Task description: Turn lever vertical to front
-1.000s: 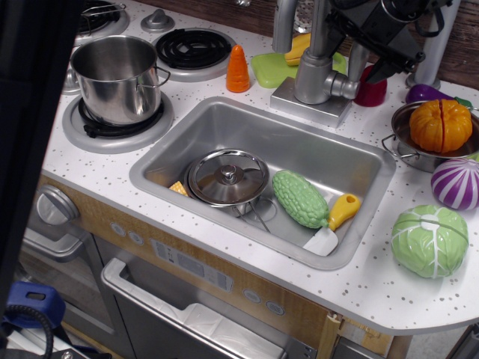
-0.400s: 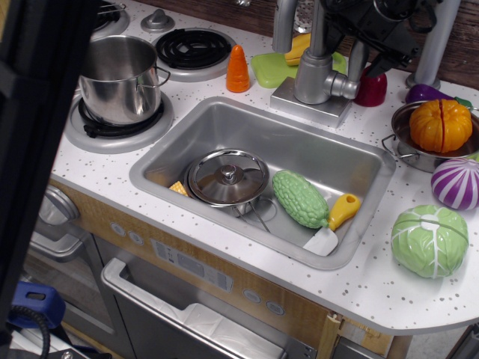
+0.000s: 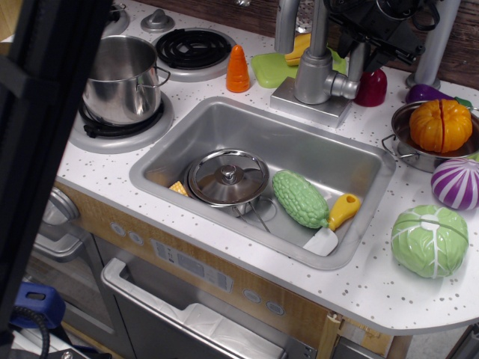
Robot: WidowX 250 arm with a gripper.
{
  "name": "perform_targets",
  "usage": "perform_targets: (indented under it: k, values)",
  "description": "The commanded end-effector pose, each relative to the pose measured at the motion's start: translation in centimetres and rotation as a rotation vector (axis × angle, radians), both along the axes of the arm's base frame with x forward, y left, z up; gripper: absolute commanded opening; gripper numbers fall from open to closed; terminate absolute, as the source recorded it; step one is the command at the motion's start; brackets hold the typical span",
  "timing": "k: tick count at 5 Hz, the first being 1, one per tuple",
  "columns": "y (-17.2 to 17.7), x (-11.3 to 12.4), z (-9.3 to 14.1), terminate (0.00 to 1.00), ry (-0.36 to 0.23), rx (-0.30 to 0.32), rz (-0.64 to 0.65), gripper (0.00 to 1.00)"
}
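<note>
The grey faucet body (image 3: 314,75) stands on its base behind the sink. A stubby knob (image 3: 345,86) sticks out of its right side. The slim silver lever (image 3: 357,61) rises roughly upright from that knob. My black gripper (image 3: 378,41) hangs at the top right, right over and beside the lever's upper end. Its fingers merge into a dark mass, so I cannot tell whether they are closed on the lever. The lever's top is hidden behind the gripper.
A dark red object (image 3: 372,86) stands just right of the lever. The sink (image 3: 352,146) holds a pot lid (image 3: 227,176), a green gourd (image 3: 299,198) and a yellow-handled spatula (image 3: 334,221). Pumpkin bowl (image 3: 440,127), cabbage (image 3: 429,239) and orange carrot (image 3: 238,69) are nearby. A dark blurred bar (image 3: 45,134) blocks the left.
The gripper has risen a little and shifted slightly left near the lever's top. The dark blurred bar at the left has spread rightward, covering more of the pot.
</note>
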State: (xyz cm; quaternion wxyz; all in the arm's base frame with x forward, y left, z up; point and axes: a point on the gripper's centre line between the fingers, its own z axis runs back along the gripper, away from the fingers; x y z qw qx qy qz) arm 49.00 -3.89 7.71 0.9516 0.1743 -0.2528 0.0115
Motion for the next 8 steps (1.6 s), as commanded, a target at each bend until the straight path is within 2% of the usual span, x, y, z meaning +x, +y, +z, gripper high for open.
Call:
perform_targets:
  k: [1, 2, 3, 4, 5, 6, 7, 8]
  values:
    - [-1.6, -2.6, 3.1, 0.00, -0.010, -0.031, 0.052, 0.00]
    - [-2.1, -4.6, 2.4, 0.00, 0.040, -0.077, 0.065, 0.00]
    - [-1.5, -5.7, 1.1, 0.00, 0.120, -0.198, 0.068, 0.00]
    - [-1.2, -6.3, 0.2, 0.00, 0.163, -0.198, 0.055, 0.00]
    - [-1.2, -6.3, -0.6, 0.00, 0.200, -0.226, 0.040, 0.00]
    - [-1.3, -6.3, -1.4, 0.00, 0.217, -0.244, 0.023, 0.00]
    - [-1.2, -6.1, -0.2, 0.00, 0.227, -0.193, -0.033, 1.00]
    - [-1.2, -6.1, -0.2, 0.00, 0.227, -0.193, -0.033, 1.00]
